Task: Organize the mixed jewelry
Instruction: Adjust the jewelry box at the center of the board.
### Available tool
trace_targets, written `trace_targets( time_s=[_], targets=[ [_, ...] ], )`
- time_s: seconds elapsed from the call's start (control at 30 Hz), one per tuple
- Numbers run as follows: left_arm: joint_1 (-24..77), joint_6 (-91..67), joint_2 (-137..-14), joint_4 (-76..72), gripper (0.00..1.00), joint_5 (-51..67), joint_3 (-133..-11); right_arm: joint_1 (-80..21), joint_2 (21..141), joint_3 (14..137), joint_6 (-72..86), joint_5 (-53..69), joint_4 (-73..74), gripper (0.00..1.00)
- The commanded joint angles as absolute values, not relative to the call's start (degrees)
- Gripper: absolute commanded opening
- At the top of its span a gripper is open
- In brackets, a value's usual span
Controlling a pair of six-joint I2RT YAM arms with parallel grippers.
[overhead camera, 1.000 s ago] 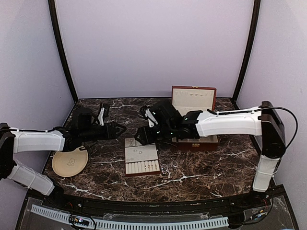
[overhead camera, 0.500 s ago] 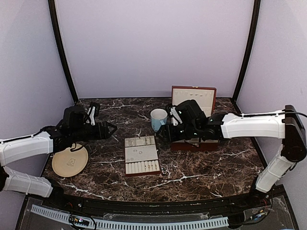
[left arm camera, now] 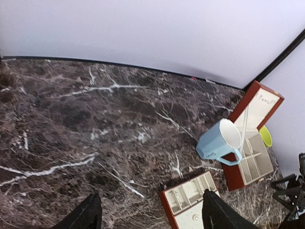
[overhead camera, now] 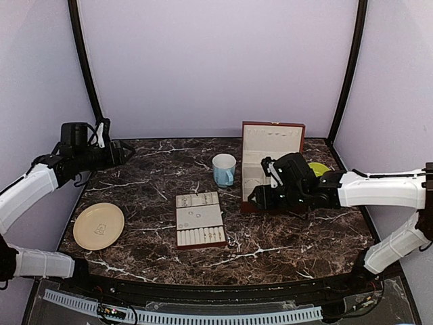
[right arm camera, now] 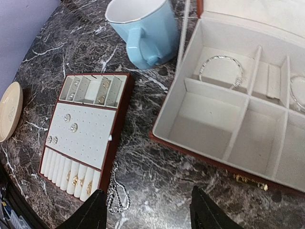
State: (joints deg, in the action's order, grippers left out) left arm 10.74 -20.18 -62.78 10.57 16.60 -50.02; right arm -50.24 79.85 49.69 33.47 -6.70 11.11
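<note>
Now left pincer (overhead camera: 127,150), right pincer (overhead camera: 252,199) farther apart.

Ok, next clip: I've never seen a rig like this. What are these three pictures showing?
Two robot arms, left and right, are bolted at the near edge of a marble table. The wide picture comes from a fixed camera above and behind them; the other two come from cameras on each wrist. On the table lie a cream plate, a blue mug, a slotted tray with studs, an open box holding a bangle, and a fine chain beside the tray. The left pincer and right pincer both stand open, holding nothing.
</note>
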Motion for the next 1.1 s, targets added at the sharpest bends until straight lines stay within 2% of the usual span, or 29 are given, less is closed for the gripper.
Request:
trace_targets(
  time_s=[0.0, 0.13, 0.27, 0.6, 0.8, 1.07],
  targets=[
    [5.2, -16.1, -62.3, 12.7, 0.75, 20.9, -53.2, -50.0, 72.7, 44.1, 40.0, -9.6, 13.0, 0.58],
    [4.2, -14.0, -62.9, 9.1, 0.74, 18.2, -52.6, -49.8, 69.4, 39.4, 44.3, -11.8, 14.5, 0.55],
    [4.1, -11.5, -63.9, 7.7, 0.75, 16.3, -52.0, -46.8, 68.8, 39.8, 44.4, -12.9, 15.3, 0.57],
    [4.1, -11.0, -61.5, 5.7, 0.74, 16.7, -47.9, -37.7, 83.6, 56.5, 36.0, -15.8, 23.9, 0.59],
    [4.1, -11.0, -60.0, 5.8, 0.75, 17.4, -47.7, -35.7, 92.6, 62.8, 33.2, -17.6, 26.7, 0.50],
    [4.1, -11.7, -59.9, 5.4, 0.75, 18.5, -47.5, -35.4, 97.0, 61.4, 32.2, -18.2, 24.6, 0.40]
  ],
)
